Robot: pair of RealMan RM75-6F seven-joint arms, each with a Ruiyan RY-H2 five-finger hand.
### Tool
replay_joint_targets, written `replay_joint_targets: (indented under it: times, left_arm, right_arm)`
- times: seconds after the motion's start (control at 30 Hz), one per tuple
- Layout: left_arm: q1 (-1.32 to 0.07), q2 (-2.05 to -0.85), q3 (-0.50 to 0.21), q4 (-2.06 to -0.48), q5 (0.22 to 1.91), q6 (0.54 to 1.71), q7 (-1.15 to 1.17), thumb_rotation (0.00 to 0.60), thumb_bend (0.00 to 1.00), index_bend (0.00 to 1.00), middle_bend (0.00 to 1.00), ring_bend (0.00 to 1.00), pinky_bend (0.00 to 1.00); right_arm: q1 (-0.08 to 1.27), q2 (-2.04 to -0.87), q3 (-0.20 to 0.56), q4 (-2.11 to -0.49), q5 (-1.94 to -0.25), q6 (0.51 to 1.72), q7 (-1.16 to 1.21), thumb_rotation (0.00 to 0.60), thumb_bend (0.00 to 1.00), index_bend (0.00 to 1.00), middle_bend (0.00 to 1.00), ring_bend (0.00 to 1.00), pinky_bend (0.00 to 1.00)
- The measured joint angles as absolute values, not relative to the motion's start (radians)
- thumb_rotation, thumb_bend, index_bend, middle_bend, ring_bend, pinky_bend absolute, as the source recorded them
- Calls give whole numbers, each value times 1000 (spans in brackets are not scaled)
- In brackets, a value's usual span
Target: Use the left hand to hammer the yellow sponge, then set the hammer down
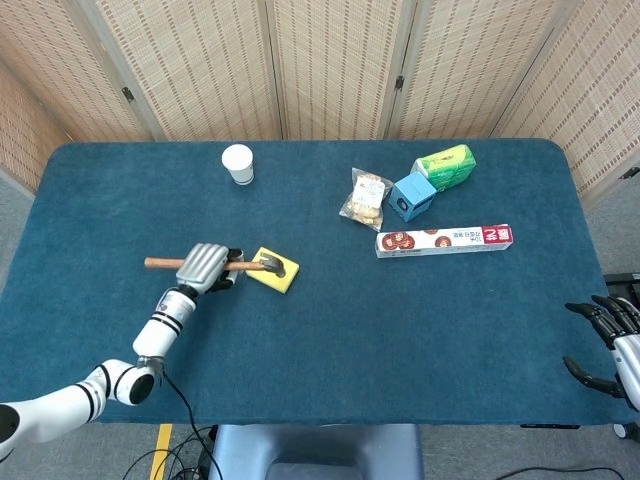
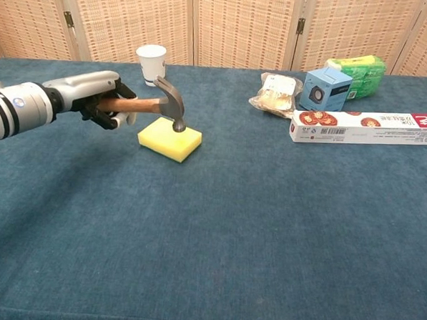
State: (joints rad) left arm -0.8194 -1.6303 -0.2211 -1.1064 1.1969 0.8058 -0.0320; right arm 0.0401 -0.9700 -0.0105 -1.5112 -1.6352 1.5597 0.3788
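My left hand [image 1: 203,267] [image 2: 95,99] grips the wooden handle of a hammer [image 2: 153,105] [image 1: 247,265]. Its steel head is just above the yellow sponge [image 2: 169,140] [image 1: 275,270], which lies flat on the blue table at the left of centre. The handle runs level, sticking out to the left past my hand in the head view. My right hand [image 1: 612,340] hangs open past the table's right front corner, holding nothing; the chest view does not show it.
A white paper cup [image 1: 238,164] [image 2: 150,63] stands behind the sponge. At the back right lie a snack bag [image 1: 366,198], a blue box [image 1: 412,195], a green pack [image 1: 446,165] and a long red-and-white box [image 1: 444,240]. Folding screens close off the back.
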Motion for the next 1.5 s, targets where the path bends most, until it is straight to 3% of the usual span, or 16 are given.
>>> replay_joint_targets:
  times: [0.27,0.67,1.1,1.5]
  left_arm:
    - [-836,-1659,-225,-1070,1130,763,33,600,739,772,853,849,900]
    - [-809,-1564,-247,-1208,1173,847,1,600,739,772,855,849,900]
    - [-842,-1711,-208,-977,1129,779,99,600,739,772,856,849,900]
    - [-776,-1556,-221,-1206,1188,868,-41,600,739,773,858,849,902]
  right_arm:
    - [37,-969,-10,-1508,-1635,1564,384,600,192,207,263,117,119]
    - [42,-977,-9,-1500,-1635,1555,389,600,192,207,263,118,120]
    - [36,-969,-7,-1514,-1624,1554,377,600,192,207,263,117,120]
    - [41,-979,-7,-1500,-1640,1558,392,600,192,207,263,117,120]
